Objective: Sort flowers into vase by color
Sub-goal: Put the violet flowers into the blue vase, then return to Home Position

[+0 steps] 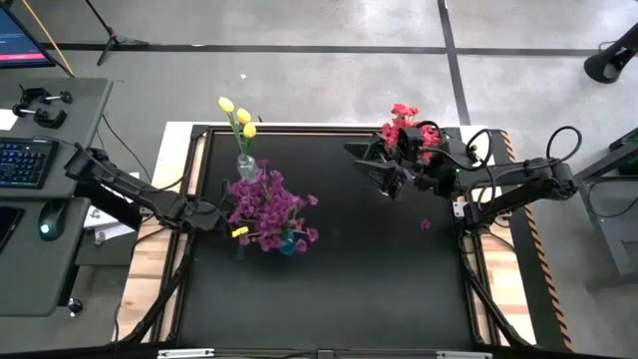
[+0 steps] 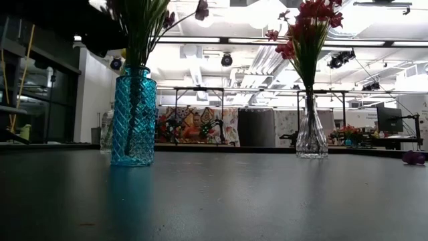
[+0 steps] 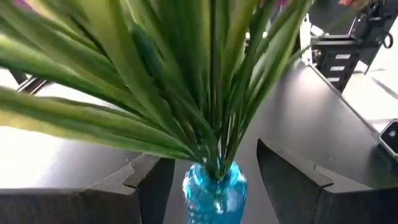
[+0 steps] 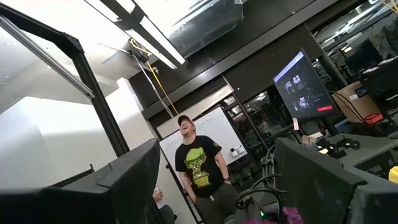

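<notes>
Purple flowers [image 1: 267,204] stand bunched in a blue glass vase [image 2: 134,117], their green stems [image 3: 205,81] fanning out of its neck [image 3: 214,190]. Yellow flowers [image 1: 237,112] stand in a clear vase [image 1: 246,167] at the far left. Red flowers [image 1: 404,125] stand in a clear vase [image 2: 311,134] at the far right. One purple bloom [image 1: 426,224] lies loose on the table. My left gripper [image 3: 208,168] is open, just left of the purple bunch [image 1: 214,214], with nothing between its fingers. My right gripper [image 1: 384,179] is open, raised near the red flowers.
The black tabletop [image 1: 349,279] has a raised rim. A small yellow piece [image 1: 240,231] shows at the purple bunch's left edge. A desk with a keyboard [image 1: 22,160] and mouse stands left of the table. A person [image 4: 199,165] stands in the room beyond.
</notes>
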